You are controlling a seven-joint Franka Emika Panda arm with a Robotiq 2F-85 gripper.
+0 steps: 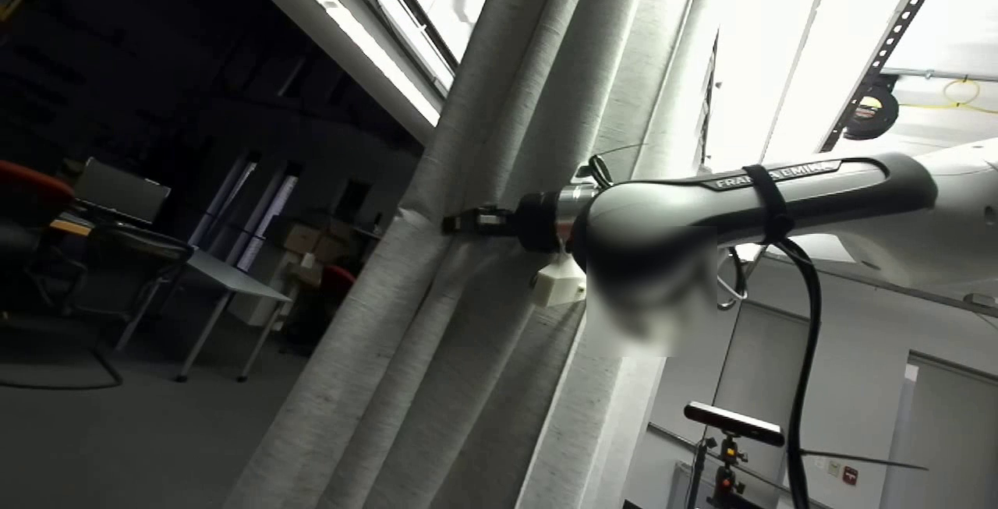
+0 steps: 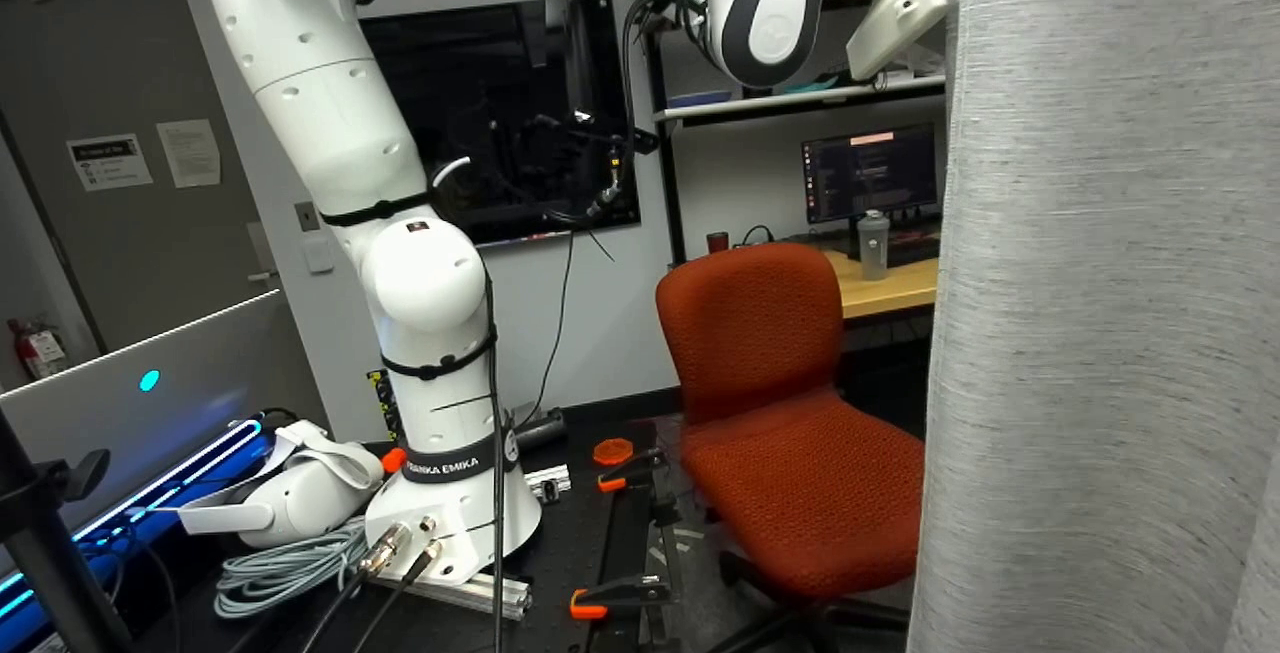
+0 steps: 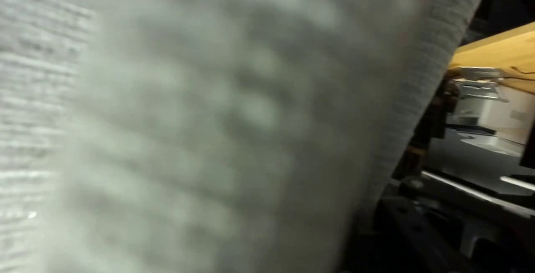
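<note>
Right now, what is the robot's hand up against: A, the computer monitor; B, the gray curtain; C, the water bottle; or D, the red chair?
B: in an exterior view the hand meets the gray curtain, which puckers there and fills most of the wrist view.

a robot arm (image 2: 345, 123), vr headset (image 2: 312, 495), clamps (image 2: 625, 592) and monitor (image 2: 850, 179) mark a robotics lab.

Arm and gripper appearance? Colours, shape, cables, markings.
White, rounded arm with dark trim, black straps, a black cable and, low down, a black band lettered FRANKA EMIKA. Gripper: black, slim, beside a silver collar and off-white box.
</note>
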